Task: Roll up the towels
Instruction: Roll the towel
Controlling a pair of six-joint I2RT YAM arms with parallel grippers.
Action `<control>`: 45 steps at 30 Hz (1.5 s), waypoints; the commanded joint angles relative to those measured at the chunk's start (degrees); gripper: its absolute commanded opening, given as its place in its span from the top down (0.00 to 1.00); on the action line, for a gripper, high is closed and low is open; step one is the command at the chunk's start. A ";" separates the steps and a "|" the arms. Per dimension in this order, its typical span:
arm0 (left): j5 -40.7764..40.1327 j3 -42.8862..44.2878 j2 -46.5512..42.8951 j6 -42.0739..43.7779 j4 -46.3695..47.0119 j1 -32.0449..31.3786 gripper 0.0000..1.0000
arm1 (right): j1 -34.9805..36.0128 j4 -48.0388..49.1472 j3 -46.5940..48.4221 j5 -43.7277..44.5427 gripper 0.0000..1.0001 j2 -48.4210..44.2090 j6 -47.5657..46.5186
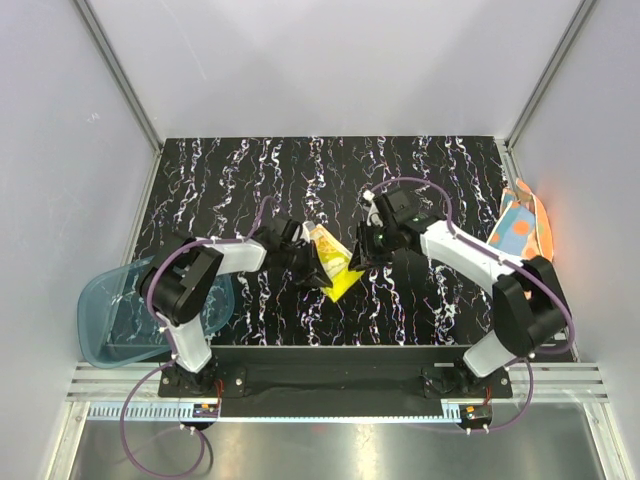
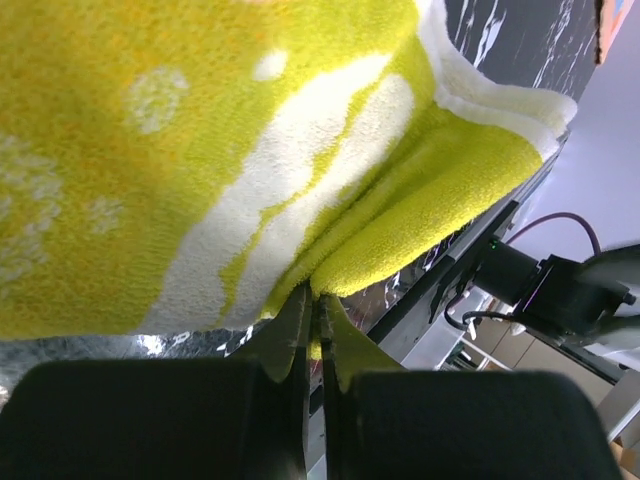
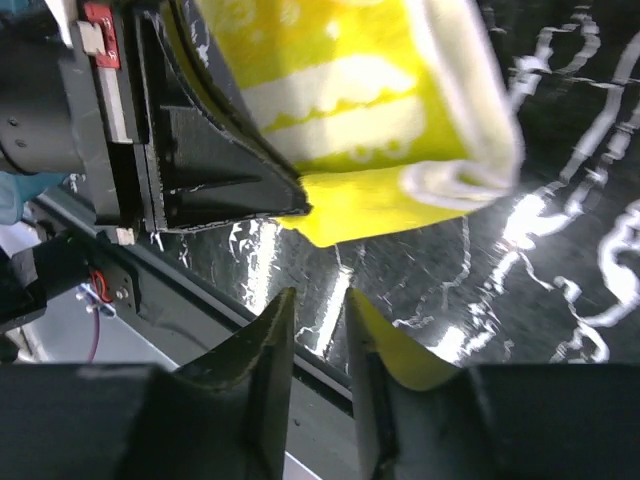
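The yellow towel (image 1: 338, 268) is partly lifted off the black marbled table, folded over on itself, and one corner points toward the near edge. My left gripper (image 1: 316, 266) is shut on its edge. In the left wrist view the cloth (image 2: 300, 150) fills the frame above the pinched jaws (image 2: 318, 300). My right gripper (image 1: 360, 256) hovers just right of the towel. In the right wrist view its jaws (image 3: 320, 295) stand narrowly apart with nothing between them, a little short of the towel's corner (image 3: 370, 110). The orange towel with light blue patches (image 1: 524, 228) sits bunched up against the right wall at the table's far right edge.
A translucent blue plastic tray (image 1: 110, 320) hangs over the table's left near corner beside the left arm's base. Grey walls enclose the table on the left, back and right. A metal rail runs along the near edge.
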 commanded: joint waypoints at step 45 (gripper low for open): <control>-57.22 15.18 -11.70 30.26 -16.41 -27.40 0.47 | -1.67 7.21 9.13 -0.58 0.77 26.08 -1.02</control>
